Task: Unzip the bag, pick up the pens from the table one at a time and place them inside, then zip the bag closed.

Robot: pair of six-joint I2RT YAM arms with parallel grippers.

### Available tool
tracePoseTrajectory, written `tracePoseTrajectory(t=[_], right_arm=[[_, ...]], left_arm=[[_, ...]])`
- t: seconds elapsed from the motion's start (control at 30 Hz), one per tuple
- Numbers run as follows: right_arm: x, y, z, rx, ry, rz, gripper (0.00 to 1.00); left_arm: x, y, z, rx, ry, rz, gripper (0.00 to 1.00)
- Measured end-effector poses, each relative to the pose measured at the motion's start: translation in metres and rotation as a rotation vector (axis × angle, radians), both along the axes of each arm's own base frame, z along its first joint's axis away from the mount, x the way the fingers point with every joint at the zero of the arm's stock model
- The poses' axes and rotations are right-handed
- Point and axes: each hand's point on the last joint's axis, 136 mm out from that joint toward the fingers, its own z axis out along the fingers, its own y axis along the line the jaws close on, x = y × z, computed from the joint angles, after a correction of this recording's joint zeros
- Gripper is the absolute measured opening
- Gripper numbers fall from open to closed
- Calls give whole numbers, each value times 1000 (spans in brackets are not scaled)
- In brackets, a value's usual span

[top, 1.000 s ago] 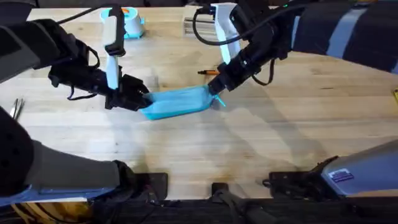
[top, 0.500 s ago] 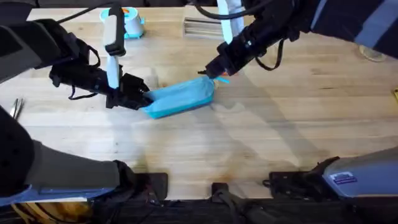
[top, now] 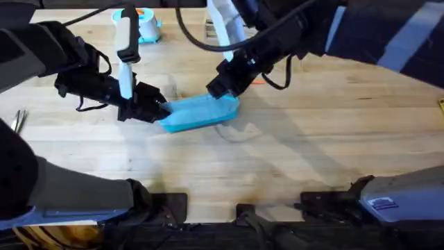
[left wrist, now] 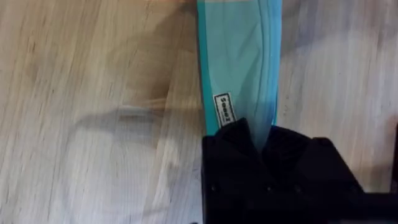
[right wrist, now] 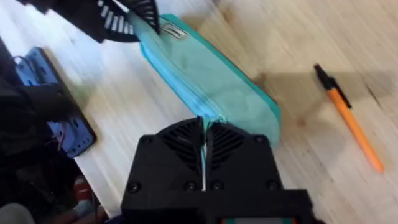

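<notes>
Left end effector point(top: 158, 110) is clamping its black fingers on the 9 o'clock end of the bag point(top: 198, 112), which is lying lengthwise near the middle of the desk point(top: 312, 153), running from 9 o'clock toward 3 o'clock. In the left wrist view the fingers point(left wrist: 233, 152) are closing over the light blue fabric just past a small white sewn-in label point(left wrist: 226, 109); its dark lettering is too small to read. Right end effector point(top: 220, 85) is sitting at the opposite, 3 o'clock end of the bag, its fingers pressed together on the zipper point(right wrist: 205, 118) line along the top, as the right wrist view is showing. The zipper seam is looking closed along the visible length, so nothing inside the bag can be made out. One orange pen point(right wrist: 348, 117) with a black cap end is lying on the desk just beside the bag, not touching it.
</notes>
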Motion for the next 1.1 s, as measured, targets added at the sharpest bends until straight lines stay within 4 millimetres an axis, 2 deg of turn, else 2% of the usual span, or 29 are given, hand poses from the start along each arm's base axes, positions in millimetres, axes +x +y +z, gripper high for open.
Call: tracePoseTrajectory(t=[0.07,0.1,0.23,0.4,0.7,0.87,1.1], right_arm=[[-4,7,1,7,-2,6,29],[-6,20,-2,20,0,8,29],[-11,42,-10,46,6,27,29],[-21,66,-9,85,-2,53,29],[-16,92,-9,157,4,5,29],[-20,107,-10,187,8,5,29],[-27,114,-10,193,7,12,29]], left_arm=[[0,0,0,2,2,-1,42],[0,0,0,1,2,0,42],[0,0,0,-2,1,0,42],[0,0,0,-3,1,0,42],[1,0,0,-4,-3,1,42],[1,0,1,-4,-3,1,42],[1,0,0,-4,-3,1,42]])
